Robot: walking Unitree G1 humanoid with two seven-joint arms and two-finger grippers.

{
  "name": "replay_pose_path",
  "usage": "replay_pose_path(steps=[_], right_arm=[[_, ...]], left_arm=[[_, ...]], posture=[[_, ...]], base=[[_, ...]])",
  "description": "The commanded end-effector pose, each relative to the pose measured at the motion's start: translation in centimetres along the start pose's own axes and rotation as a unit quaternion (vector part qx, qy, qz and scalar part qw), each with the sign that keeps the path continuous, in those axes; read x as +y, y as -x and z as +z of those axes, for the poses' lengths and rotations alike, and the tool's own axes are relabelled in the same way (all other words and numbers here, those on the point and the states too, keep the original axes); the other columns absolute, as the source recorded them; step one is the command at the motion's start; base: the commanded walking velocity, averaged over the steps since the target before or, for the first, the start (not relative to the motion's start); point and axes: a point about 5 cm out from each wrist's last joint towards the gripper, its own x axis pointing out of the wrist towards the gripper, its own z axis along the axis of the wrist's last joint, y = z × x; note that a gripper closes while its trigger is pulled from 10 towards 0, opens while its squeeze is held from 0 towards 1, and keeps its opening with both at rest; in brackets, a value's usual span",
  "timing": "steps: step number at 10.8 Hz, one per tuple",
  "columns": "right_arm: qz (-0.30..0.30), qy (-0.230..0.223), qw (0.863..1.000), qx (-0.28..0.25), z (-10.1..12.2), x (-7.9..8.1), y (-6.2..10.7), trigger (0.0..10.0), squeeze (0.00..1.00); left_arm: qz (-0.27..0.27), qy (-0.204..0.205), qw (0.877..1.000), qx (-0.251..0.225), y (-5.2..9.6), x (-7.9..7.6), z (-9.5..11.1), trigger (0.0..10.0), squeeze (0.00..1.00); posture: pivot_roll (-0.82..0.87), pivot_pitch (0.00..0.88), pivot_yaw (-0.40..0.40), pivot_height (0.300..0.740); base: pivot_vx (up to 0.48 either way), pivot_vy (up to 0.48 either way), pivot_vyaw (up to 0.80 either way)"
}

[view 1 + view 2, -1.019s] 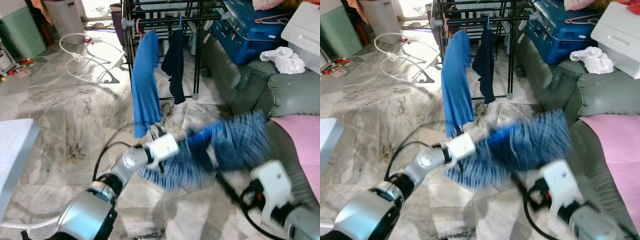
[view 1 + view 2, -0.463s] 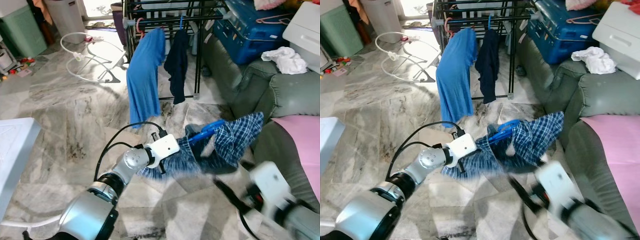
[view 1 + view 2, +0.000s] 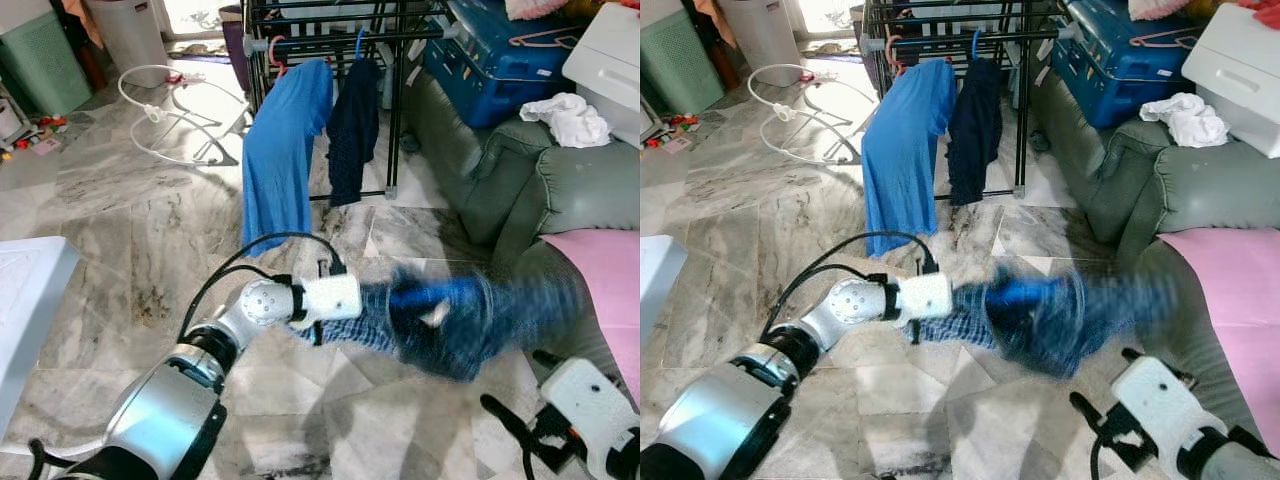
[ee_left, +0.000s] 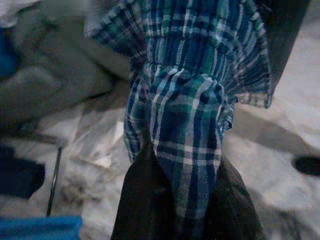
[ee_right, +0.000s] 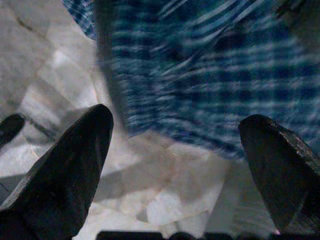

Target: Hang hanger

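A blue plaid shirt (image 3: pixel 455 322) on a blue hanger hangs in mid-air, blurred by motion, in front of the sofa. My left gripper (image 4: pixel 185 200) is shut on a bunched fold of the plaid cloth, with its white wrist (image 3: pixel 330 297) just left of the shirt. My right gripper (image 3: pixel 520 385) is low at the right, below the shirt. Its fingers (image 5: pixel 75 150) are spread wide open with nothing between them. The black drying rack (image 3: pixel 330 30) stands beyond, with a blue shirt (image 3: pixel 280 160) and a dark garment (image 3: pixel 350 130) hanging on it.
A grey-green sofa (image 3: pixel 540 190) runs along the right, with a pink cloth (image 3: pixel 610 270) and a white cloth (image 3: pixel 570 115) on it. A blue suitcase (image 3: pixel 500 50) sits behind. A white table corner (image 3: pixel 20 300) is at the left, and white tubing (image 3: pixel 180 110) lies on the marble floor.
The plaid shirt has swung out to the right and is smeared by motion again. My right gripper has moved further right, away from the shirt. The left wrist moved slightly.
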Motion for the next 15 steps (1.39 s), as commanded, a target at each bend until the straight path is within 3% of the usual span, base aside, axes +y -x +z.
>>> replay_pose_path(steps=[1,3,5,6,7,8,11,15], right_arm=[[0.004,0.033,0.999,-0.017,1.1,-0.3,0.3,10.0,1.00],[-0.003,0.072,0.997,-0.024,1.9,-1.1,0.2,10.0,1.00],[0.007,0.074,0.997,-0.020,1.6,-1.3,-0.4,10.0,1.00],[0.021,0.057,0.998,-0.024,1.4,-1.3,-0.8,0.0,1.00],[0.043,0.028,0.998,-0.034,1.2,-1.0,-1.3,0.0,0.90],[0.060,0.023,0.997,-0.031,1.0,-1.0,-1.5,0.0,0.00],[0.097,0.018,0.995,-0.009,-0.2,-1.3,-1.9,0.0,0.00],[0.133,0.068,0.989,0.021,-1.1,-1.5,-3.0,0.0,0.00]], left_arm=[[-0.029,-0.051,0.998,-0.002,0.2,0.5,0.6,0.0,0.00],[-0.051,-0.073,0.996,0.008,0.4,0.3,0.5,0.0,0.00],[-0.050,-0.069,0.996,-0.016,0.2,0.5,1.1,0.0,0.00],[-0.054,-0.075,0.995,-0.029,0.1,0.5,1.5,0.0,0.00],[-0.056,-0.077,0.995,-0.040,0.1,0.6,1.8,0.0,0.00],[-0.056,-0.078,0.994,-0.042,0.1,0.6,1.9,0.0,0.00],[-0.058,-0.079,0.994,-0.053,0.1,0.7,2.1,0.0,0.00],[-0.072,-0.087,0.991,-0.068,0.0,0.6,2.6,0.0,0.00]], posture=[[-0.15,0.080,0.028,0.740],[-0.15,0.081,0.032,0.740],[-0.15,0.083,0.029,0.740],[-0.15,0.085,0.025,0.740],[-0.14,0.086,0.023,0.740],[-0.14,0.087,0.021,0.740],[-0.14,0.087,0.019,0.740],[-0.14,0.091,0.020,0.740]], base=[[0.000,0.000,0.00],[0.000,0.000,0.00],[0.000,0.000,0.00],[0.000,0.000,0.00],[0.000,0.000,0.00],[0.000,0.000,0.00],[0.000,0.000,0.00],[0.000,0.000,0.00]])
